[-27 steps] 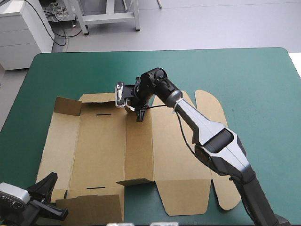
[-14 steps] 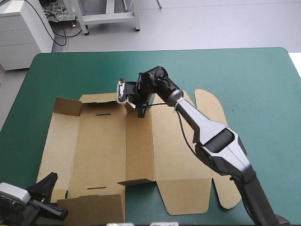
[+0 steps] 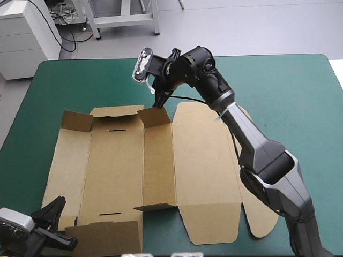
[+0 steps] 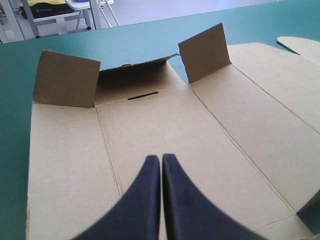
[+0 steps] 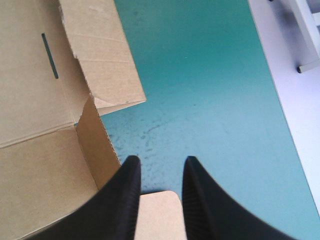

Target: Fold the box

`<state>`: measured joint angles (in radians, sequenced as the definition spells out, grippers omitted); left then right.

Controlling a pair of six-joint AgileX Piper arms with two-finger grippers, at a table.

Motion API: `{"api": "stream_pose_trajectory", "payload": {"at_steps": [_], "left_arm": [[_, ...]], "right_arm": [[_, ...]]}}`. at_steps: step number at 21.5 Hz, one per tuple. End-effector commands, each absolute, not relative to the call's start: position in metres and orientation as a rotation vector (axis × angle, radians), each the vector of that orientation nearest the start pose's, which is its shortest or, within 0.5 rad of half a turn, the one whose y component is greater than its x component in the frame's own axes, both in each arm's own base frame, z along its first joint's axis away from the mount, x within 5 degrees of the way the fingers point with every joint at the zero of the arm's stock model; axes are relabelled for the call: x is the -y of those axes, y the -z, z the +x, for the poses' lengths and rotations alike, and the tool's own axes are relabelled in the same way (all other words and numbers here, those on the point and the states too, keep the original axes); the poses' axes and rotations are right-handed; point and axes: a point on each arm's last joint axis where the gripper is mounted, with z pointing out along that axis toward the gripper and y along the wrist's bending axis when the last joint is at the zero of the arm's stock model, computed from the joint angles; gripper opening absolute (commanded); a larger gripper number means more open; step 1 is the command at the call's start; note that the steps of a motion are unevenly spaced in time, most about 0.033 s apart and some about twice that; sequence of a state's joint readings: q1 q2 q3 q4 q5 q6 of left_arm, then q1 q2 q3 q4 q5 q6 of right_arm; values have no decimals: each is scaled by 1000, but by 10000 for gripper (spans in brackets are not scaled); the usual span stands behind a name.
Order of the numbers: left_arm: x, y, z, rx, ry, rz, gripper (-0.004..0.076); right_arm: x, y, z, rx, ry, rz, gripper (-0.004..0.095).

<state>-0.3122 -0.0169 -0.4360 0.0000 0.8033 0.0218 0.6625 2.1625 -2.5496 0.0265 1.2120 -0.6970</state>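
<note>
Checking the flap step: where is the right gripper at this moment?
In the high view, the right gripper hangs open above the brown box's far edge, just beyond the small raised flap at the middle panel's far end.

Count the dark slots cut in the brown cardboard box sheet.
2. One slot sits by the far edge of the brown cardboard box sheet, the other by its near edge, same panel. The right arm may hide more.
</note>
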Motion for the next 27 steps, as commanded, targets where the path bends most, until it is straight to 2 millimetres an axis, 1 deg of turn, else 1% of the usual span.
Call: {"api": "stream_pose_trajectory", "payload": {"at_steps": [1, 2, 3, 4, 6, 8, 9, 10, 11, 13, 14, 15, 16, 17, 18, 20, 21, 23, 25, 27], "left_arm": [[2, -294, 5, -1702, 226, 286, -8], [2, -294, 5, -1702, 226, 286, -8], [2, -294, 5, -1701, 225, 288, -8], [2, -294, 5, -1701, 225, 288, -8], [2, -294, 5, -1701, 225, 288, -8], [2, -294, 5, -1701, 225, 288, -8], [2, -294, 5, -1701, 225, 288, -8], [2, -294, 5, -1701, 225, 288, -8], [2, -294, 5, -1701, 225, 288, -8], [2, -294, 5, -1701, 225, 288, -8], [2, -294, 5, -1701, 225, 288, -8], [2, -294, 5, -1701, 225, 288, -8], [2, -294, 5, -1701, 225, 288, -8], [2, -294, 5, -1701, 225, 288, -8], [2, -294, 5, -1701, 225, 288, -8], [2, -294, 5, -1701, 225, 288, -8], [2, -294, 5, -1702, 230, 287, -8], [2, -294, 5, -1702, 230, 287, -8], [2, -294, 5, -1702, 230, 287, -8], [2, -294, 5, -1702, 230, 287, -8]], "right_arm": [[-257, -487, 334, -1702, -48, -1205, -4], [-249, -499, 326, -1703, -61, -1154, -17], [-244, -506, 321, -1702, -56, -1121, -21], [-230, -524, 309, -1702, -47, -1032, -22], [-217, -540, 297, -1691, -41, -966, -21], [-206, -552, 285, -1683, -41, -923, -21], [-195, -561, 271, -1684, -51, -904, -21], [-185, -564, 257, -1696, -56, -901, -18], [-179, -564, 250, -1709, -57, -905, -17], [-161, -558, 226, -1758, -62, -913, -15], [-151, -544, 214, -1816, -63, -930, -15], [-146, -538, 208, -1840, -65, -933, -15], [-134, -521, 192, -1892, -73, -934, -15], [-130, -513, 186, -1907, -78, -929, -15], [-118, -493, 171, -1926, -95, -915, -15], [-101, -461, 147, -1923, -124, -880, -16], [-91, -448, 134, -1905, -149, -846, -16], [-76, -415, 113, -1903, -184, -807, -16], [-63, -389, 94, -1885, -228, -753, -16], [-54, -372, 83, -1878, -260, -712, -16]]}}
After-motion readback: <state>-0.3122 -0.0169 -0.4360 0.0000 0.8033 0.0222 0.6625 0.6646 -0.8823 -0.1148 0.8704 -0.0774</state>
